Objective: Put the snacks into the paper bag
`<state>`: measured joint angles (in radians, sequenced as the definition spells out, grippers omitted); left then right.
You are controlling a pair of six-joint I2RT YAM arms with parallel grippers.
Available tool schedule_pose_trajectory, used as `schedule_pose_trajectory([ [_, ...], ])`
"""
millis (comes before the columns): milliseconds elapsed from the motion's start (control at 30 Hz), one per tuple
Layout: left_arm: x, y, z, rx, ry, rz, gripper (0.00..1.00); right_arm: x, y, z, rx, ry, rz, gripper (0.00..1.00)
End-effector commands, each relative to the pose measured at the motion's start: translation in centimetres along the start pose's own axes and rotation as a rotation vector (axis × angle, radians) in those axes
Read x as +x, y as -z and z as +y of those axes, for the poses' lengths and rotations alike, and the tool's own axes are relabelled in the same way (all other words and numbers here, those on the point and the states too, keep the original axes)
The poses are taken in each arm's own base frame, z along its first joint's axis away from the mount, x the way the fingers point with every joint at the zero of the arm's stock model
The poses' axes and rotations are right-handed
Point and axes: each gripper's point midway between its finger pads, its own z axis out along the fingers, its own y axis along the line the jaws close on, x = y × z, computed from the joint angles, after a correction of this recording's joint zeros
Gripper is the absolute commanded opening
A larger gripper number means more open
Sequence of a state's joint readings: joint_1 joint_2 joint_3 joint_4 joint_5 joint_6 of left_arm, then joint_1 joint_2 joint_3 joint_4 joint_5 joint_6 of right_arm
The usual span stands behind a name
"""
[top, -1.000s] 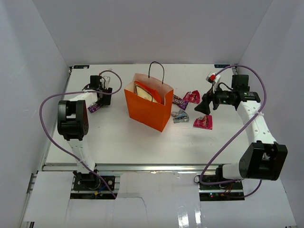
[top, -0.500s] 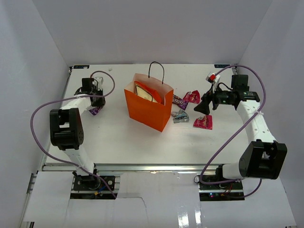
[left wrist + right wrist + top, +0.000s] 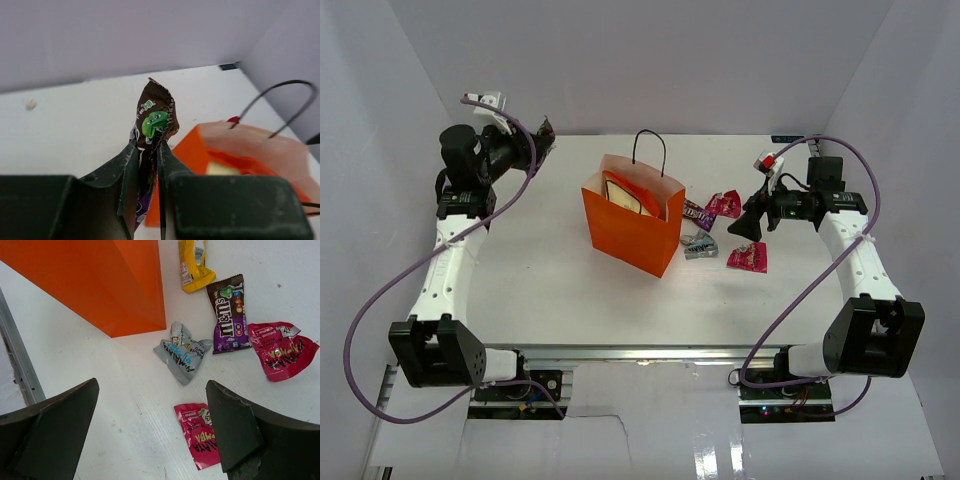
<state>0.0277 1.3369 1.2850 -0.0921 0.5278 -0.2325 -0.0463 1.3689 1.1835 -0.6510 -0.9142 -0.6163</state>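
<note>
Dark brown packet (image 3: 156,112), pinched around its middle in the clamped left gripper (image 3: 148,148), could be dropped short of the paper bag (image 3: 630,228); right gripper (image 3: 151,386) is held apart, empty.

The left tool (image 3: 148,150) fills the bottom of the frame with its two dark fingers (image 3: 125,172), which stand close together. Between them they pinch a dark brown candy packet (image 3: 155,117), which stands upright near the centre. The packet has a green cartoon face on it, and its lower part is purple. At the right there is the orange paper bag (image 3: 250,145), blurred, with a cream patch (image 3: 220,169) inside its mouth. A thin black cord handle (image 3: 292,81) curves above it in the upper right. Behind lies the white surface (image 3: 75,125), and a pale grey wall (image 3: 125,35) covers the top.
</note>
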Motion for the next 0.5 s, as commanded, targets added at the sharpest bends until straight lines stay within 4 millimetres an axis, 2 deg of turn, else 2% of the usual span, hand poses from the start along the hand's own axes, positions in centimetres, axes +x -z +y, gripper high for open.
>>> schedule_pose_trajectory([
  [0, -3.5, 0.5, -8.1, 0.299, -0.078, -0.068, 0.24, -2.0, 0.6, 0.0, -0.001, 0.038, -0.037, 0.93],
  [33, -3.5, 0.3, -10.3, 0.36, -0.105, -0.067, 0.25, -2.0, 0.6, 0.0, -0.002, 0.039, -0.036, 0.93],
  [67, -3.4, 0.0, -11.5, 0.398, -0.123, -0.063, 0.26, -2.1, 0.7, -0.1, 0.0, 0.04, -0.036, 0.94],
  [100, -3.7, 0.0, -14.0, 0.468, -0.164, -0.071, 0.27, -2.1, 0.7, -0.1, 0.0, 0.041, -0.036, 0.93],
  [233, -3.1, -0.8, -17.4, 0.582, -0.184, -0.051, 0.27, -2.3, 0.8, -0.2, 0.01, 0.054, -0.034, 0.93],
  [300, -2.4, -1.4, -18.5, 0.612, -0.185, -0.036, 0.28, -2.2, 0.9, -0.1, 0.014, 0.058, -0.032, 0.93],
  [467, -1.0, -2.7, -19.3, 0.635, -0.186, -0.009, 0.33, -1.8, 1.0, 0.2, 0.018, 0.062, -0.026, 0.93],
])
